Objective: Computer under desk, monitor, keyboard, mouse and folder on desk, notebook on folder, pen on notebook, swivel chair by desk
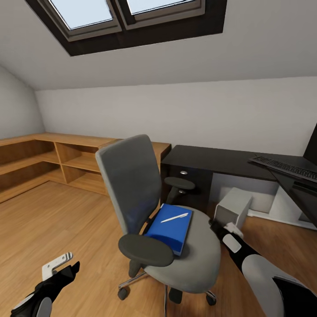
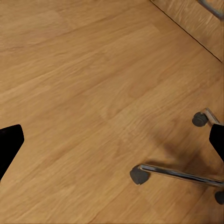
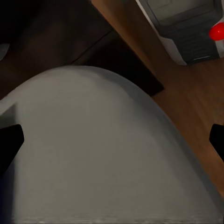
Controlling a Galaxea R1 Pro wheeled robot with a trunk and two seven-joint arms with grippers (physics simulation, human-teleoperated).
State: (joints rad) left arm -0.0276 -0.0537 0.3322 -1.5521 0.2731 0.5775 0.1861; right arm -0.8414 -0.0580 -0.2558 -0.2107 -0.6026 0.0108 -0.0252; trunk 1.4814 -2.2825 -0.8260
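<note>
The grey swivel chair [image 1: 154,207] stands mid-floor, left of the black desk [image 1: 211,159]. A blue folder [image 1: 171,228] lies on its seat with the white pen [image 1: 175,218] on top; I cannot tell a notebook apart from it. The keyboard [image 1: 286,167] lies on the desk beside the monitor [image 1: 311,147] at the picture's edge. Under the desk stands the computer [image 1: 233,209] [image 3: 186,28]. The mouse is out of view. My right gripper [image 1: 219,229] [image 3: 112,144] is open just above the seat's right edge. Well above the floor, my left gripper [image 1: 66,269] [image 2: 112,144] hangs open to the left of the chair.
Low wooden shelving [image 1: 66,163] runs along the left and back walls. Open wooden floor [image 1: 66,220] lies to the chair's left. The sloped ceiling holds a skylight [image 1: 123,17]. The desk's drawer front with round knobs [image 1: 182,173] sits right behind the chair's armrest.
</note>
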